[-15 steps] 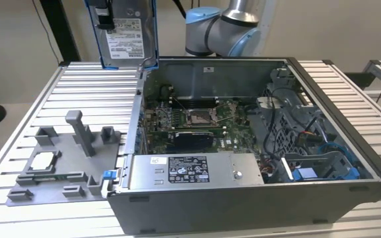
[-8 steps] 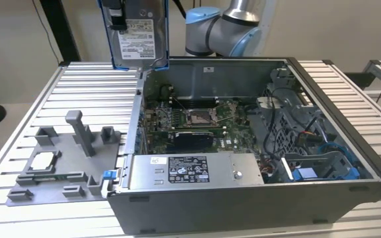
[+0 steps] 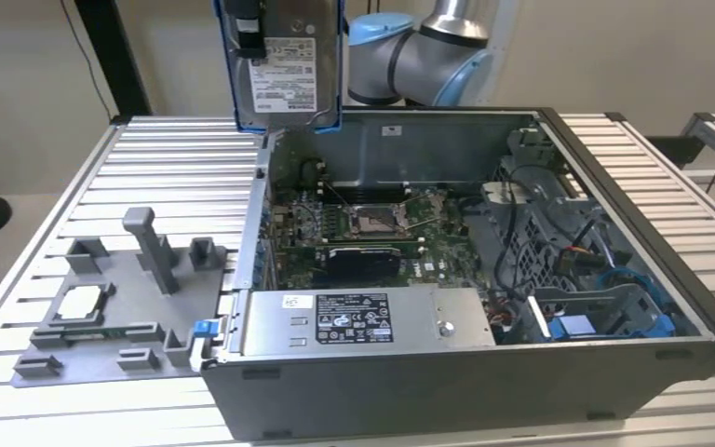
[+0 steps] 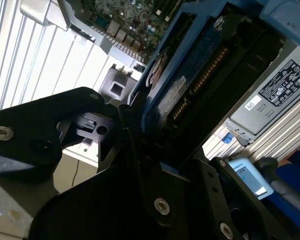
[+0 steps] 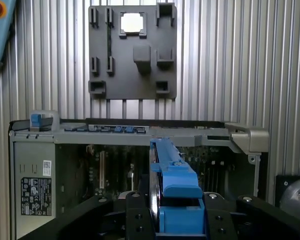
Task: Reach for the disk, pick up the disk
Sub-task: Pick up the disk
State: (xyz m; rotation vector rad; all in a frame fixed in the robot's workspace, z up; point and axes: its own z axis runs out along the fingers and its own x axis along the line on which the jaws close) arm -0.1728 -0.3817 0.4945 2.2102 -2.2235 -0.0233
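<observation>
Hanging disk point(image 3: 286, 65): high over case point(image 3: 457, 382) far corner, the exterior view's left.
Gripper point(image 5: 176, 215): fingers clamped on disk's blue bracket.
Board point(image 3: 438, 219): risk if grip slips, disk drops on it.

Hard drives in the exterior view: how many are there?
1: the disk, gripped by the end effector above the computer case's far edge. The drive bay may hide another.

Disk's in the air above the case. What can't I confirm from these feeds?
1) Where the gripper meets the disk: only one fingertip in sight at the exterior view's top edge; covered by the gripper's black body in the second wrist view.
2) Label print: too small in the exterior view.
3) That labelled face: edge-on in the first wrist view, blue bracket in front.
</observation>
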